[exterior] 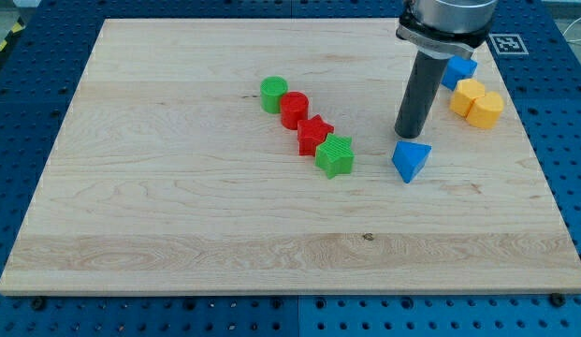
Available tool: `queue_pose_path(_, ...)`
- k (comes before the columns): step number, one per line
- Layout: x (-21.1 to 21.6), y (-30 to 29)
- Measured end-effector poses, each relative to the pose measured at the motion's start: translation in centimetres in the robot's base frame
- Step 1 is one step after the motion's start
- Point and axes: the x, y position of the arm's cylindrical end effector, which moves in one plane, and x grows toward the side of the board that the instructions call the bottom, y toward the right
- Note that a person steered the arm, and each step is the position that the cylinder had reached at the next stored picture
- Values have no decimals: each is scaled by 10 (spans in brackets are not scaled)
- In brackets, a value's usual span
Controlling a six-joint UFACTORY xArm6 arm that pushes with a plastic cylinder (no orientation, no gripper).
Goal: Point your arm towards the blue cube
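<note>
My tip [408, 134] rests on the board at the view's right, just above a blue triangular block [411, 160] and nearly touching it. A second blue block [458, 70], partly hidden behind the rod, lies near the view's top right; its exact shape is hard to tell. The rod comes down from the arm at the view's top.
A diagonal row runs through the board's middle: green cylinder [273, 94], red cylinder [294, 109], red star [314, 135], green star [335, 155]. Two yellow blocks [476, 102] sit by the right edge of the wooden board [178, 215]. A marker tag [508, 43] lies off the board.
</note>
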Motion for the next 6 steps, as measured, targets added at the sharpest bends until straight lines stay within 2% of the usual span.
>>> queue_pose_path(2, -41, -3)
queue_pose_path(4, -101, -24)
queue_pose_path(6, -170, -15)
